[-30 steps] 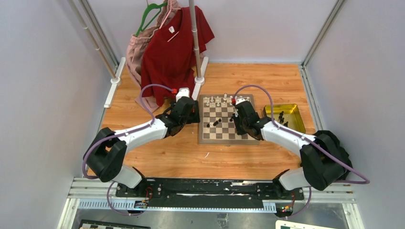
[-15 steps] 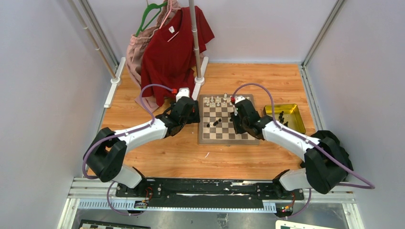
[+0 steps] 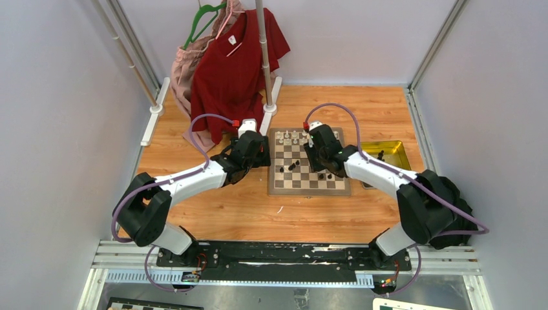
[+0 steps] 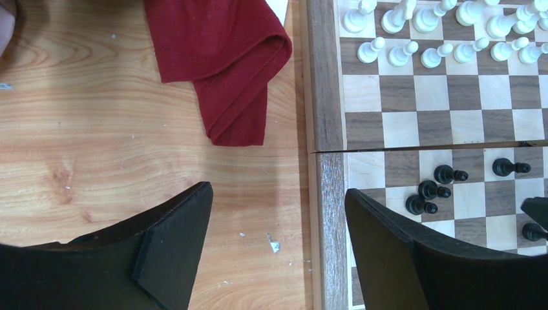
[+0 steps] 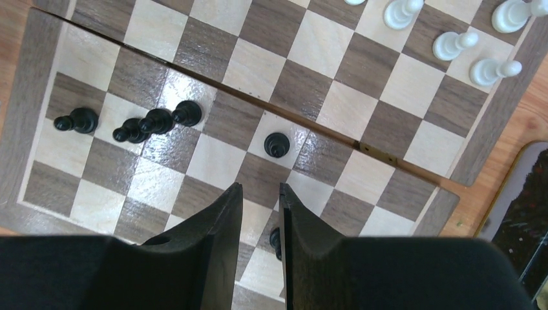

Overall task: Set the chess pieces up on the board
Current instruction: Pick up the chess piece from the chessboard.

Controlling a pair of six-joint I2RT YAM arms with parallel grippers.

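Looking from the left, I see my left arm reaching low over the table (image 3: 245, 213). The left claw (image 4: 276, 194) is spread wide and pinches nothing; one finger hangs over bare wood, the other over the left border of the board (image 4: 326, 97). A red shirt (image 4: 220, 71) droops onto the table just beside that border. The board lies mid-table, with white pieces (image 4: 434, 55) ranked in its two far rows and black pieces (image 4: 428, 190) loose on the near half. My right arm stretches over the board's right side. The right claw (image 5: 261, 190) is narrowly parted above the near squares, with a black pawn (image 5: 276, 144) just past its tips. Another black piece (image 5: 276, 242) shows in the gap; whether it touches a finger I cannot tell. A yellow tray (image 3: 395, 152) sits right of the board, partly behind the arm.
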